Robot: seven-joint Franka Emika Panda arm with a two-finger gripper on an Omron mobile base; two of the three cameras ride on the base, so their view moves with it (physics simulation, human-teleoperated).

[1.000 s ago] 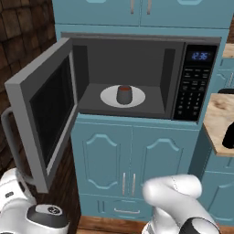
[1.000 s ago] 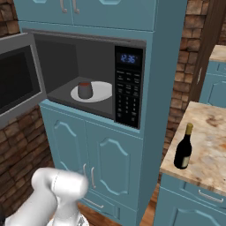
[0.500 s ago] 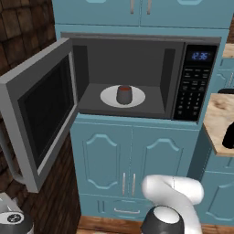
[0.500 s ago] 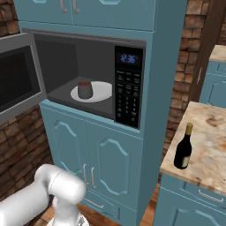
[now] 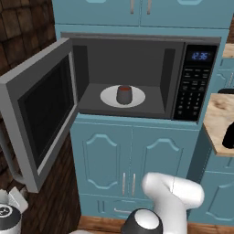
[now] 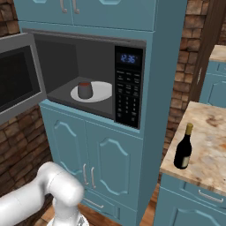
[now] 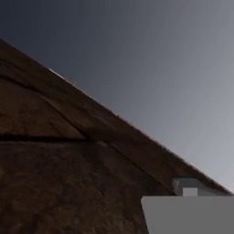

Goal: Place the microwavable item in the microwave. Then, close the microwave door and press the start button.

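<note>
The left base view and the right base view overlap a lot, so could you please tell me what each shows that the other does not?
The left base view alone shows the open grey-framed microwave door in full, with its bar handle at the lower left. The right base view alone shows the whole dark wine bottle with a yellow cap, upright on the marbled stone counter. Both show the built-in grey microwave, its black keypad panel, and the short dark grey cup with a reddish-brown top on the round white turntable plate.
</note>
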